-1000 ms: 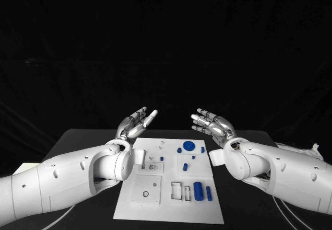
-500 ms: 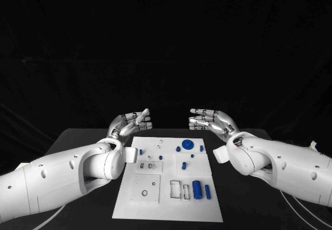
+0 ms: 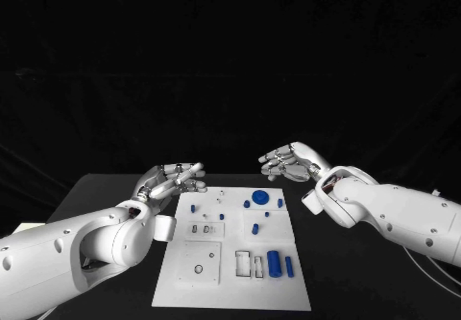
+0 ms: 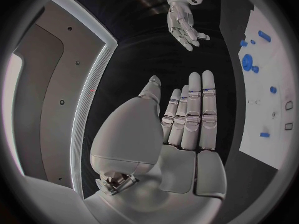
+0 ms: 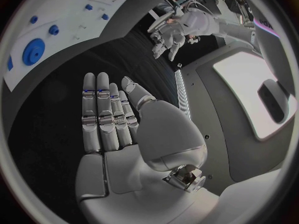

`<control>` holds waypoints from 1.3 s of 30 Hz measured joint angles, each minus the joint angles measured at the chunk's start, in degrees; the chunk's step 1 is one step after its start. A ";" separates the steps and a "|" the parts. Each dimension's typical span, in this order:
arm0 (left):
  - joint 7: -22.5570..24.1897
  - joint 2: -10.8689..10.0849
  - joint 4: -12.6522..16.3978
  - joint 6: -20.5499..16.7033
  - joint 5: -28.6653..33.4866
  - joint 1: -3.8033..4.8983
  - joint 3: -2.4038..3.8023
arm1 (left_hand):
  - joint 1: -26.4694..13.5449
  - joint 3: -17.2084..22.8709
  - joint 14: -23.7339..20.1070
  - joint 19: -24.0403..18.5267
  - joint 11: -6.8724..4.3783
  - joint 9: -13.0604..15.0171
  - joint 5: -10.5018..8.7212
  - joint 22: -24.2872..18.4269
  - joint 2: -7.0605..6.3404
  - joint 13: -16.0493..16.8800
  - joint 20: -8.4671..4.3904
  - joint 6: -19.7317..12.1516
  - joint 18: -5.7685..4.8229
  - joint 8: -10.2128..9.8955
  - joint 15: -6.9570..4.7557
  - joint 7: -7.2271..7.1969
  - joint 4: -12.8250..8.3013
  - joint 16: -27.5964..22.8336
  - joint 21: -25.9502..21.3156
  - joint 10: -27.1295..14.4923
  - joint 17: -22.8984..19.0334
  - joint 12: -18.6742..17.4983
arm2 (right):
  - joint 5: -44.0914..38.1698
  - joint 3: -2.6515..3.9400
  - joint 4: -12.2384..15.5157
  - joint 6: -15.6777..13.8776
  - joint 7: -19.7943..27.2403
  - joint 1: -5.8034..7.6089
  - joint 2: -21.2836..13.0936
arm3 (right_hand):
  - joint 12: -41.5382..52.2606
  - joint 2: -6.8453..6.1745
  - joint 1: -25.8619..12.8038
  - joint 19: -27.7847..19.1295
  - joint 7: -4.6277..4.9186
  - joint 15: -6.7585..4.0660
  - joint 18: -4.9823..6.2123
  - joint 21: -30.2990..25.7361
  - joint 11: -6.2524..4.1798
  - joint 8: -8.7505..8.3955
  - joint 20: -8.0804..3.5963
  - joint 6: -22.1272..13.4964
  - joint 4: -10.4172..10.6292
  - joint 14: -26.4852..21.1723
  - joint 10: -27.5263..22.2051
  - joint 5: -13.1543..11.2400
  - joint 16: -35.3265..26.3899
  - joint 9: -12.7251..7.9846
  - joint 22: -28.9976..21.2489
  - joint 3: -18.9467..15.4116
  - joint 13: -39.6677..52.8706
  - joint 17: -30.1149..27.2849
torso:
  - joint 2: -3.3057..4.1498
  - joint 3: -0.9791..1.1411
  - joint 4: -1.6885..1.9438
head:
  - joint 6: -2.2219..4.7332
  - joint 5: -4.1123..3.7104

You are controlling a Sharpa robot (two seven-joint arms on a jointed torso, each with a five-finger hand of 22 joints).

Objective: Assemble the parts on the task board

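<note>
You have the task board (image 3: 232, 250) lying flat in the middle of the black table (image 3: 106, 193), its long axis running straight away from the robot, near edge closest to its body and far edge between the two hands. On it, the large round blue part (image 3: 260, 197) sits near the far end, with small blue parts (image 3: 223, 217) scattered just beside it; toward the near end a thick blue cylinder (image 3: 275, 264) and a thinner blue rod (image 3: 289, 267) lie side by side, both with their long axes parallel to the board's length. Your left hand (image 3: 173, 180) hovers off the board's far left corner, palm turned back toward the robot, fingers straight and lying close together, pointing toward the right hand; it holds nothing. Your right hand (image 3: 291, 162) hangs above the table beyond the board's far right corner, fingers extended and slightly curled toward the left hand, also holding nothing. The two hands are well apart, and neither touches the board.
</note>
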 measured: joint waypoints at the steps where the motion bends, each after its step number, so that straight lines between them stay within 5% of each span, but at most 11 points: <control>1: -0.14 -0.53 1.05 0.61 0.30 0.04 0.05 | 0.11 -0.17 -1.11 -0.86 0.09 0.00 -0.88 -0.23 -0.11 0.00 0.21 0.19 0.00 -0.06 0.29 0.18 -0.45 -0.68 -0.41 0.10 -0.03 -0.23 | -3.34 0.05 -0.02 0.38 -1.09 0.46 0.01 | 0.00 -0.15 0.15 1.11 -0.25 -0.50 0.00 1.41 -0.36 0.00 -0.53 0.67 -0.13 1.61 0.84 0.00 0.83 0.00 0.78 0.18 0.03 0.64 | 0.32 0.00 0.05 | 0.03 -0.10; 5: -0.35 -1.68 3.92 2.74 1.46 0.20 0.31 | 0.18 -1.10 0.05 -0.70 0.06 0.00 -2.57 -0.12 -0.18 0.00 0.27 0.23 -0.01 -0.58 0.06 0.23 -1.47 0.01 0.15 0.14 1.05 -0.79 | -14.70 0.21 0.44 1.70 -5.71 1.80 0.00 | 0.00 -1.37 -0.22 4.48 -1.17 -2.25 0.00 8.03 -1.66 -0.01 -2.70 2.43 -0.15 6.69 3.67 1.07 6.79 0.00 4.58 0.83 0.11 5.03 | 2.04 -0.11 0.38 | 0.73 -0.63; 6: -0.37 -1.82 4.55 3.18 1.71 0.21 0.39 | 0.17 -1.27 0.41 -0.47 -0.11 0.00 -2.57 0.08 -0.17 0.00 0.14 0.42 -0.01 -0.88 -0.12 0.04 -1.65 0.41 0.53 0.30 1.40 -0.92 | -17.33 0.22 0.65 2.06 -6.94 2.05 -0.02 | -0.59 -3.60 -1.69 7.88 -2.07 -3.89 0.00 17.18 -2.96 -0.78 -4.42 4.17 0.00 8.98 5.73 1.50 20.29 -0.02 10.15 2.01 0.20 16.19 | 2.45 -0.14 0.51 | 0.94 -0.78; 7: -0.38 -1.94 5.13 3.59 1.92 0.21 0.48 | 0.17 -1.34 0.41 -0.45 -0.11 0.00 -2.57 0.16 -0.17 0.00 0.12 0.43 -0.01 -0.88 -0.12 0.03 -1.71 0.41 0.56 0.30 1.53 -1.02 | -19.90 0.21 0.86 2.43 -8.18 2.29 -0.03 | -0.73 -4.40 -2.50 8.92 -2.36 -4.38 0.00 20.82 -3.37 -1.07 -4.81 4.77 0.11 9.46 6.18 1.50 28.85 -0.02 12.30 2.51 0.25 23.11 | 2.83 -0.18 0.64 | 1.13 -0.92; 10: -0.41 -2.32 6.85 4.74 2.62 0.46 0.74 | 0.17 -1.34 0.41 -0.45 -0.11 0.00 -2.57 0.25 -0.18 0.00 0.12 0.43 -0.02 -0.87 -0.12 0.03 -1.71 0.41 0.55 0.30 1.79 -1.14 | -27.75 0.18 1.52 3.72 -12.12 3.26 -0.01 | -0.73 -5.65 -3.78 13.50 -2.98 -4.66 -0.17 34.42 -3.48 -1.15 -5.01 5.73 0.83 9.73 6.28 0.97 46.03 0.16 27.89 3.35 0.43 39.41 | 4.09 -0.32 1.08 | 1.59 -1.31; 11: -0.41 -2.47 7.29 5.02 2.79 0.59 0.81 | 0.17 -1.34 0.41 -0.45 -0.11 0.00 -2.57 0.25 -0.17 0.00 0.12 0.43 -0.02 -0.88 -0.12 0.03 -1.71 0.41 0.55 0.30 1.79 -1.14 | -29.88 0.18 1.72 4.10 -13.19 3.59 0.00 | -0.73 -5.95 -4.08 14.96 -2.96 -4.66 -1.23 38.77 -3.60 -1.15 -4.99 5.78 0.84 9.73 6.16 0.79 49.31 0.17 33.20 3.87 0.51 42.59 | 4.43 -0.36 1.20 | 1.69 -1.42; 14: -0.41 -3.04 8.48 5.75 3.25 0.99 1.00 | 0.17 -1.66 0.41 -0.45 -0.11 0.01 -2.57 0.34 -0.17 0.01 0.12 0.43 -0.02 -1.09 -0.12 0.03 -1.71 0.69 0.80 0.30 2.03 -1.45 | -35.93 0.23 2.36 5.30 -16.26 4.44 0.01 | -0.73 -6.24 -5.28 17.61 -2.96 -4.66 -2.35 47.95 -3.76 -1.15 -4.90 5.78 1.54 9.73 5.91 0.64 54.88 0.23 45.09 4.85 0.64 48.27 | 5.54 -0.46 1.67 | 2.09 -1.78; 20: -0.41 -4.31 10.20 6.50 3.79 1.88 1.26 | -0.15 -1.82 0.41 -0.45 -0.11 0.01 -2.57 0.42 0.14 -0.01 0.12 0.42 -0.03 -1.32 -0.12 0.03 -1.87 0.69 1.05 0.30 2.27 -1.49 | -44.10 0.26 3.40 7.53 -20.22 5.50 0.18 | -0.73 -6.84 -5.87 19.19 -3.49 -4.48 -3.88 54.75 -3.16 -1.15 -4.47 5.25 2.64 9.91 3.69 0.55 57.96 0.23 54.07 5.95 0.63 50.79 | 7.55 -0.54 2.57 | 2.80 -2.33; 26: -0.41 -4.84 10.95 6.72 4.05 2.60 1.36 | -0.14 -1.99 0.41 -0.46 -0.11 -0.01 -2.57 0.49 0.14 -0.04 0.12 0.42 -0.03 -1.32 -0.12 0.03 -1.70 0.91 1.05 0.30 2.45 -1.66 | -48.04 0.31 3.88 9.40 -21.95 6.15 0.50 | -0.73 -7.61 -6.28 19.94 -3.41 -4.48 -4.07 56.76 -3.25 -1.15 -4.44 4.96 3.14 9.91 2.97 0.42 56.90 0.22 57.19 5.94 0.52 48.43 | 8.99 -0.54 3.37 | 3.20 -2.59; 31: -0.46 -4.85 11.01 6.81 4.16 2.75 1.37 | -0.44 -1.98 0.41 -0.46 -0.11 -0.04 -2.57 0.49 0.44 -0.04 0.12 0.42 -0.03 -1.32 -0.12 0.03 -1.70 0.91 1.26 0.30 2.55 -1.66 | -49.90 0.32 4.16 10.99 -22.67 6.27 0.77 | -0.73 -8.52 -5.97 18.86 -4.10 -4.48 -4.06 55.34 -2.96 -1.15 -4.22 4.24 4.01 9.91 0.41 0.33 58.29 0.22 53.41 5.52 0.36 49.72 | 9.78 -0.54 3.70 | 3.29 -2.69; 39: -0.73 -4.83 10.80 6.85 4.26 2.83 1.37 | -0.44 -2.15 0.41 -0.46 -0.11 -0.04 -2.57 0.54 0.44 -0.04 0.12 0.42 -0.04 -1.60 -0.12 0.03 -1.86 0.91 1.26 0.30 2.73 -2.00 | -52.23 0.30 4.47 13.41 -23.36 6.35 1.19 | -0.73 -8.81 -5.69 18.35 -3.77 -4.48 -4.07 54.21 -2.85 -1.15 -4.13 4.58 4.31 9.91 0.11 0.33 59.50 0.40 50.96 5.68 0.40 51.03 | 10.71 -0.62 3.87 | 3.37 -2.93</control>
